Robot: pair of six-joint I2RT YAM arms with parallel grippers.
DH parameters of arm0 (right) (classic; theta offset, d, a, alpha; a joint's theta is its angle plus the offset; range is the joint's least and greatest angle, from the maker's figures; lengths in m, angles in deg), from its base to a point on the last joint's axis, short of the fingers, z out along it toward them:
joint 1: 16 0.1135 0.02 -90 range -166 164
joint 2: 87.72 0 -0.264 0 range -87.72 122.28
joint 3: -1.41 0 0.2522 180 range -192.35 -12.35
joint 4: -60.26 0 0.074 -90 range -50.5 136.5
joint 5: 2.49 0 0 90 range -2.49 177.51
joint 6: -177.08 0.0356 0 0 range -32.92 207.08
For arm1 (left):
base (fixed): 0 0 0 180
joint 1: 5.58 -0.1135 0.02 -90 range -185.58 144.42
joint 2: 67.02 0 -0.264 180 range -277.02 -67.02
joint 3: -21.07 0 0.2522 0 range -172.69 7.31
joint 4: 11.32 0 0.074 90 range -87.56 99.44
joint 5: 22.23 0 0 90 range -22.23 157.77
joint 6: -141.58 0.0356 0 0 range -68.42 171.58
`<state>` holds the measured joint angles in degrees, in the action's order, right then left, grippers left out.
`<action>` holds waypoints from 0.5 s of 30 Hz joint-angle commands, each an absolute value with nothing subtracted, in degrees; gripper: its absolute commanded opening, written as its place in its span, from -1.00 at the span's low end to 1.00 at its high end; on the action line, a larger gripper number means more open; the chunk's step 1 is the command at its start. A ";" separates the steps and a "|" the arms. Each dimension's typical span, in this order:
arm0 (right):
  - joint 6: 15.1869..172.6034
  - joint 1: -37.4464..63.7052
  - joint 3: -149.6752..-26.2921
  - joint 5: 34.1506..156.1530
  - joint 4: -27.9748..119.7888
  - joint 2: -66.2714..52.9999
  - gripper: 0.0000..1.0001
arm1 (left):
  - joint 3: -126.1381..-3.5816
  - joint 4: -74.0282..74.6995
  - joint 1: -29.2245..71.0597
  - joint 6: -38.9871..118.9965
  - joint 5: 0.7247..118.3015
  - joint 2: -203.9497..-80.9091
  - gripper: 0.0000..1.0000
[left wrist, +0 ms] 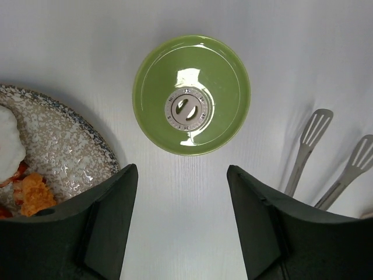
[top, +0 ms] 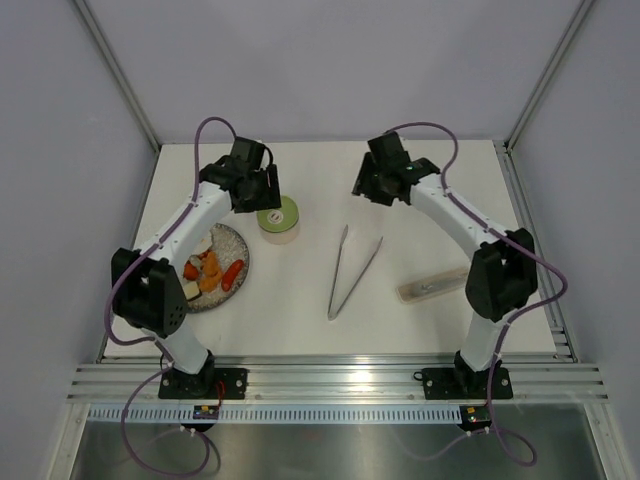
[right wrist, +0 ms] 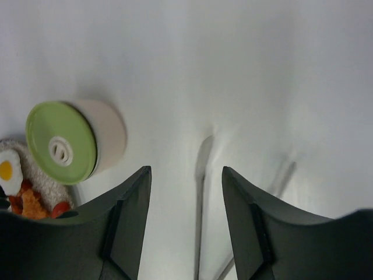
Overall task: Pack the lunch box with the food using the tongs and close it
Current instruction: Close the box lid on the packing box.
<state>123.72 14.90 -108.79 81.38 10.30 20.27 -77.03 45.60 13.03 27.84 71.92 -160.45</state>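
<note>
Top external view of lidded lunch box point(top: 278, 221) left of table point(top: 300, 335) centre, tongs point(top: 350, 272) flat mid-table, food point(top: 208, 272) on plate point(top: 243, 252) by left edge. Left jaws, right jaws both parted, empty. Best to straddle lid point(left wrist: 191, 96) squarely, pinch rim evenly, lift straight.

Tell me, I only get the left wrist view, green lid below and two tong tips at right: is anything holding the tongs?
Observer: No. The tongs lie loose on the table, joined end toward the near edge.
Operator: Where is the right gripper?
Observer: The right gripper hangs open and empty near the tong tips.
Operator: Is the lid actually on the tin?
Observer: Yes. From the side, the lid sits on the tin, closing it.
</note>
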 commanded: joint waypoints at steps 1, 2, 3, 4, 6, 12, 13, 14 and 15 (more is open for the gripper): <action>123.03 9.94 -102.36 78.28 13.28 13.28 0.18 | -82.33 47.61 15.07 30.05 79.10 -164.13 0.33; 122.94 9.32 -100.00 78.20 13.37 11.44 0.19 | -83.38 48.49 15.33 30.14 79.37 -166.32 0.34; 122.85 8.79 -99.02 78.02 13.45 10.64 0.20 | -84.26 49.02 15.60 30.23 79.38 -167.30 0.33; 122.59 8.35 -98.14 77.41 13.37 9.94 0.22 | -85.93 49.28 15.69 30.31 79.29 -168.26 0.33; 122.33 8.35 -96.55 76.96 13.19 8.71 0.23 | -87.08 49.37 15.86 30.49 79.38 -170.11 0.33; 122.15 8.26 -95.41 77.05 13.28 8.96 0.23 | -92.44 51.22 15.95 30.84 78.85 -174.59 0.33; 122.15 8.35 -95.58 77.14 13.19 9.14 0.23 | -93.06 51.39 15.95 30.93 78.76 -175.21 0.33; 122.15 8.26 -95.49 77.23 13.19 9.31 0.22 | -94.28 51.74 15.95 30.93 78.76 -175.83 0.33; 122.24 8.35 -95.41 77.31 13.19 9.40 0.23 | -94.90 52.01 15.95 31.02 78.67 -177.22 0.33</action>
